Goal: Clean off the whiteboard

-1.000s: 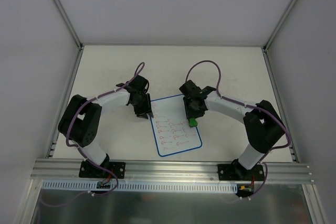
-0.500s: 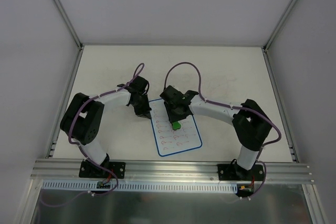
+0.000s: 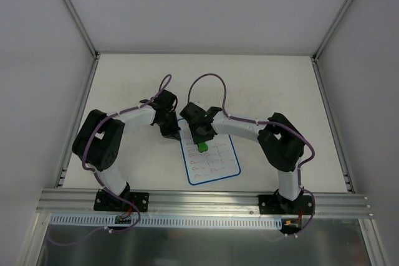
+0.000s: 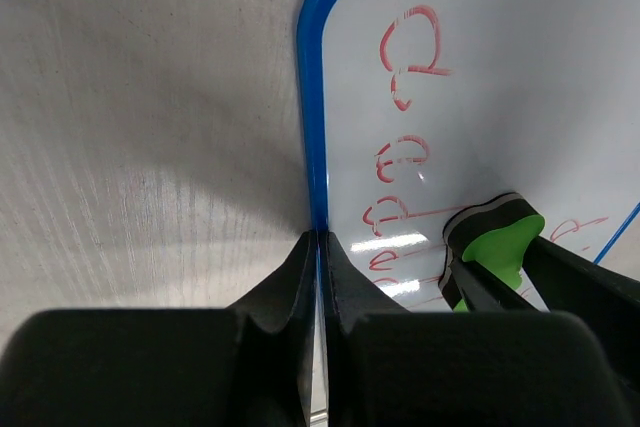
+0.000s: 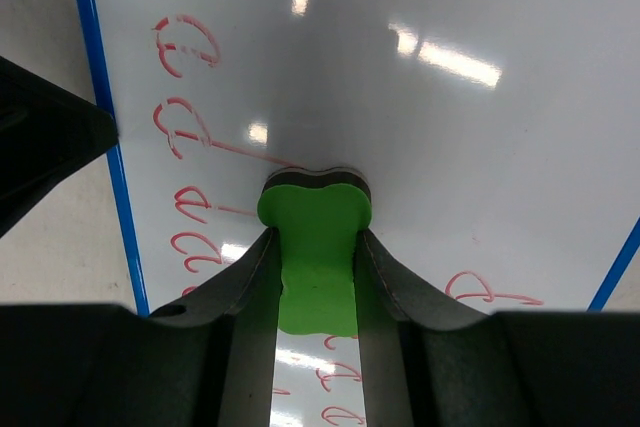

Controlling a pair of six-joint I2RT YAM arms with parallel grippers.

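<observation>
- One whiteboard (image 3: 215, 165), flat on the table (image 3: 268, 85) in front of me, rows of red scribbles (image 4: 415, 42) on it.
- My right pincer (image 5: 315, 239) is clamped on the one green eraser (image 5: 315, 209), whose end is on the board's far-left part.
- My left pincer (image 4: 318, 245) is pinched closed, tips right at the board's blue left edge.

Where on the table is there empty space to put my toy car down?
The widest bare stretch of table runs along the back wall, beyond both arms. Another lies between the right arm and the right rail. It is crowded at the whiteboard's far-left corner, where the left gripper and the right gripper holding the green eraser meet.
</observation>
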